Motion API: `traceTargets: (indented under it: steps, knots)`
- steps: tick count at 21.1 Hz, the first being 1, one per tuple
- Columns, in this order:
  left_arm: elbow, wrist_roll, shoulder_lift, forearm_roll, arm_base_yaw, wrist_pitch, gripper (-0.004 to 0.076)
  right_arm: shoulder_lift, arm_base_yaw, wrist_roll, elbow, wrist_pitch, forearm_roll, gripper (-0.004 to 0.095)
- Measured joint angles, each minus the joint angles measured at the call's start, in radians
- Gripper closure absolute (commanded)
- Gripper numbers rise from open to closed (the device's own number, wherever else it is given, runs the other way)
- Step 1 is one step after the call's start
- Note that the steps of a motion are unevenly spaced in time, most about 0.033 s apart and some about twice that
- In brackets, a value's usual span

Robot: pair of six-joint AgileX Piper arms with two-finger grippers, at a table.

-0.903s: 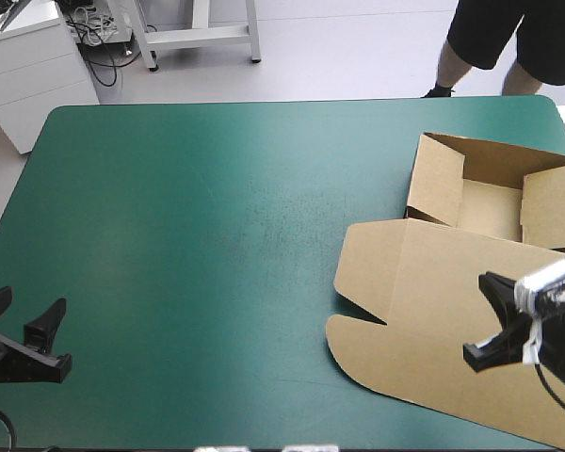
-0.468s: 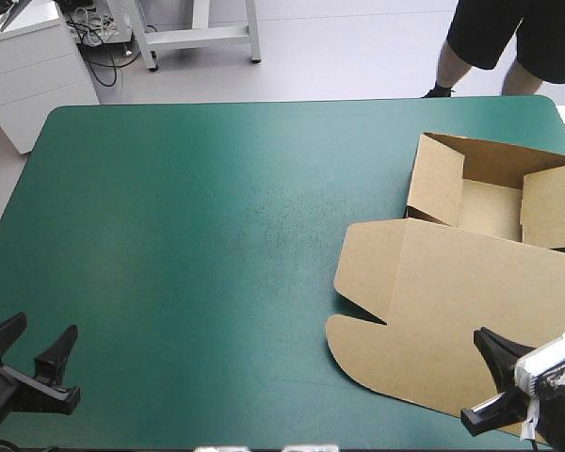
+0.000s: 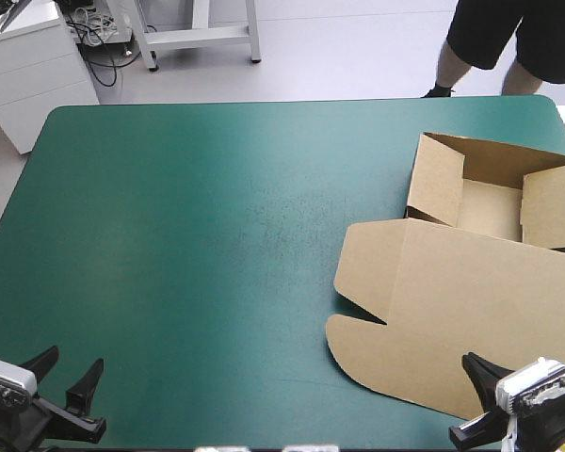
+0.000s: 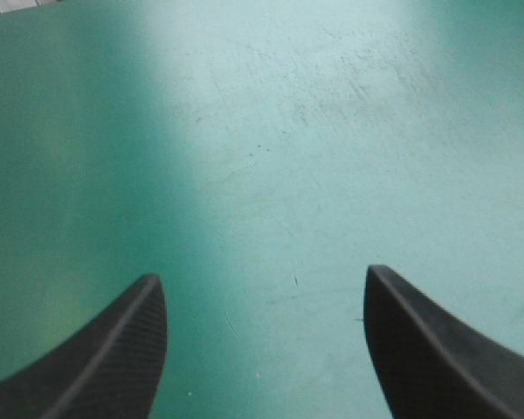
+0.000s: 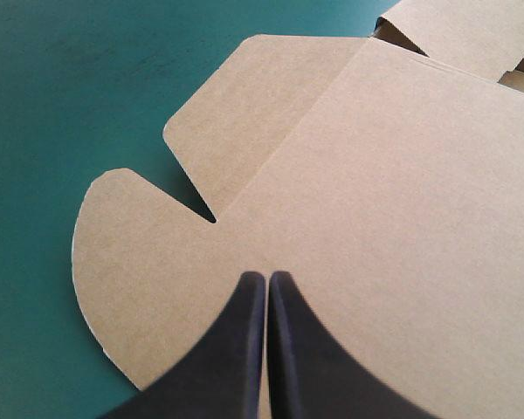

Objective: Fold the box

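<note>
Right end effector (image 5: 266, 278) hangs closed and empty over the box (image 5: 375, 201); left end effector (image 4: 262, 279) stands wide over the counter (image 4: 271, 131); closed tips may shove the sheet, not grip it.

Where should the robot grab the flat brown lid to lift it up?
Best guess: the lid at its near edge, by the rounded flap, coming from the table's near side. It lies flat on the teal-green cover and its far edge joins the tray, so the near rim is what can rise. The right gripper, shut, is closest.
</note>
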Motion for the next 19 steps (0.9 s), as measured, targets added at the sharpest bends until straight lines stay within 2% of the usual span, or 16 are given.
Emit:
traceTargets:
  steps: [6, 19]
  knots:
    - [0.047, 0.0, -0.043, -0.022, 0.0, -0.024, 0.0265, -0.019, 0.0, 0.0, 0.016, -0.04, 0.001, 0.0912]
    - [0.049, 0.0, -0.046, -0.023, 0.0, -0.034, 0.0265, -0.019, 0.0, 0.0, 0.017, -0.041, 0.003, 0.0912]
